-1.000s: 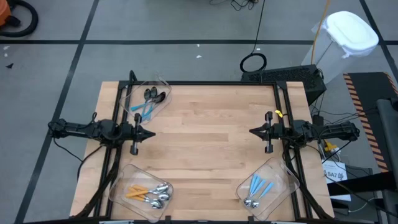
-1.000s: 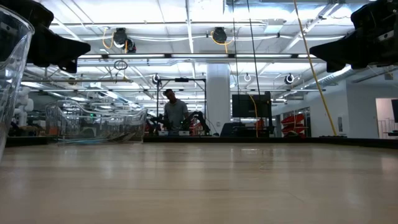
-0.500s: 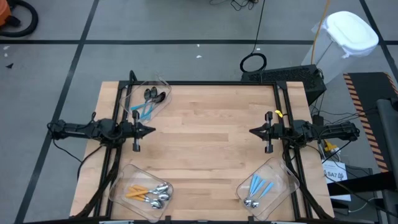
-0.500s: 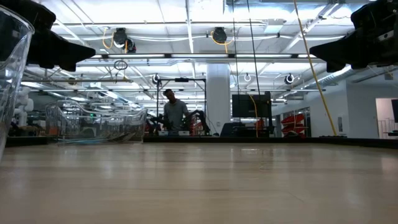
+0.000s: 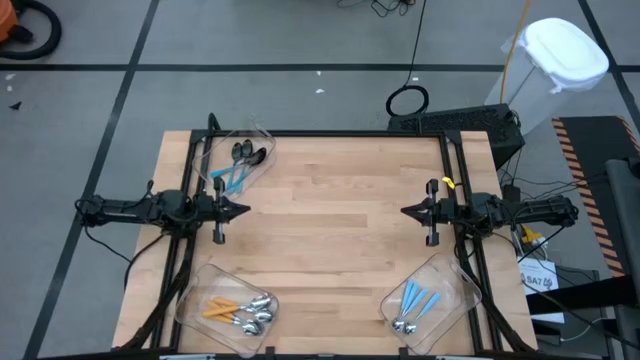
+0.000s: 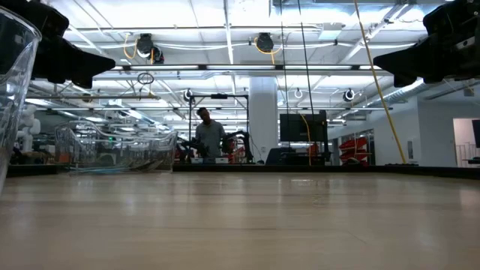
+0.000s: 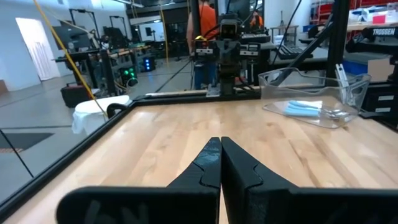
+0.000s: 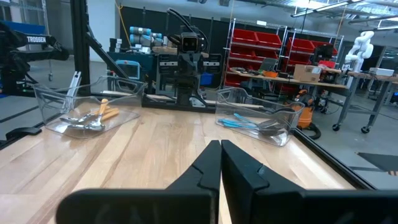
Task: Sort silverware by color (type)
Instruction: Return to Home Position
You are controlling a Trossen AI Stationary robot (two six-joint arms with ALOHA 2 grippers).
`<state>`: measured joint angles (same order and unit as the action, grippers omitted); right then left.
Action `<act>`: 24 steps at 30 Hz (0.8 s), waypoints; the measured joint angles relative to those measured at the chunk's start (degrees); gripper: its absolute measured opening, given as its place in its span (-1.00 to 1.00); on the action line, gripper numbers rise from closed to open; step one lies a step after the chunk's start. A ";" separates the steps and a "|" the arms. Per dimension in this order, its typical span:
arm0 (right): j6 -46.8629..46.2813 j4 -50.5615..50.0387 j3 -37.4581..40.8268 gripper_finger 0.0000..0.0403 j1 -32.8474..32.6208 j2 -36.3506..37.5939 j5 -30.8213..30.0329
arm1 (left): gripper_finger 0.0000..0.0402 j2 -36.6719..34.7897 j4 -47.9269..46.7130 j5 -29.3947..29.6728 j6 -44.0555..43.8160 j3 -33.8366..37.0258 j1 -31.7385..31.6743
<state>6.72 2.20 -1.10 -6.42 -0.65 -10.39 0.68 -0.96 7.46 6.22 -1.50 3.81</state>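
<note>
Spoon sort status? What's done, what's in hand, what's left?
Done, by the high view: orange-handled spoons in the bottom-left bin, light-blue silver-bowl spoons in the bottom-right bin, light-blue black-bowl spoons in the top-left bin. No spoon shows loose on the table. In hand: nothing; left gripper and right gripper are shut and empty at the table's sides. Left: apparently nothing to sort.

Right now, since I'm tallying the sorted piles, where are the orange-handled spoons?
In the high view, the orange-handled spoons lie inside the clear bin at the bottom-left corner of the table, on the robot's left.
</note>
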 joint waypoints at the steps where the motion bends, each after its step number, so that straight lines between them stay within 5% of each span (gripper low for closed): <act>1: -0.01 0.01 0.00 -0.96 0.00 0.00 0.00 | -1.00 -0.01 0.01 -0.02 -0.36 0.00 0.00; 24: -0.02 0.04 0.00 -0.96 0.00 -0.01 0.00 | -1.00 -0.01 0.94 0.00 -0.51 0.07 0.00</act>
<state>6.70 2.24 -1.10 -6.42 -0.66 -10.39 0.67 -0.02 7.46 5.72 -1.43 3.81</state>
